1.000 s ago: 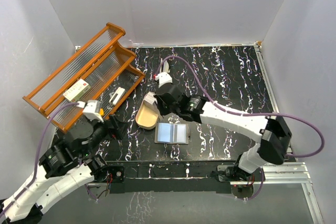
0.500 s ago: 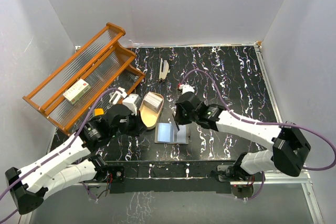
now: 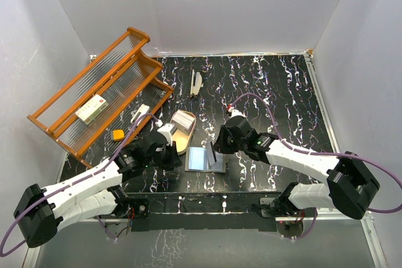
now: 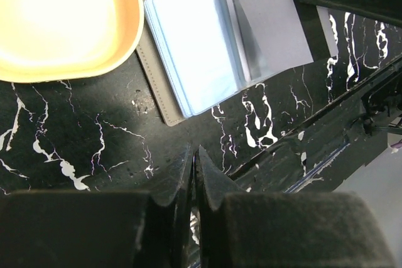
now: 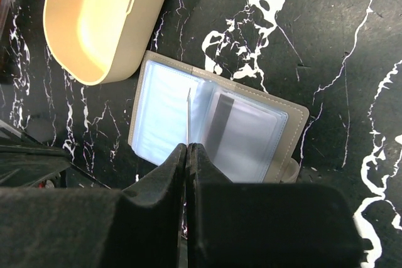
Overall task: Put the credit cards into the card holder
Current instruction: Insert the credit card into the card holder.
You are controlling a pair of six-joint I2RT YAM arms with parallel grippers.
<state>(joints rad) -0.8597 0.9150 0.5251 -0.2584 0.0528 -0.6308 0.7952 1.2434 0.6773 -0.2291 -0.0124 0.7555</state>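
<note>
Now, credit card (image 5: 188,114) above open card holder (image 5: 157,114)
Right tool (image 5: 187,146) grasps it edge-on over the sleeves; left tool (image 4: 193,151) clenched empty over the tabletop (image 4: 94,136).

On your left, an orange rack (image 3: 100,89) with ribbed clear panels leans at the edge of the black, white-veined table (image 3: 276,92), with a white box with red marks (image 3: 92,108) on its upper tier and a small white piece (image 3: 141,113) lower down. Toward the rack's near end you'll see a small orange object (image 3: 117,135) on its lowest tier, and near the middle of the table a tan oval tray (image 3: 181,140). Toward the back, well apart from these, stands a slim pale object (image 3: 196,83) too small to identify.
</note>
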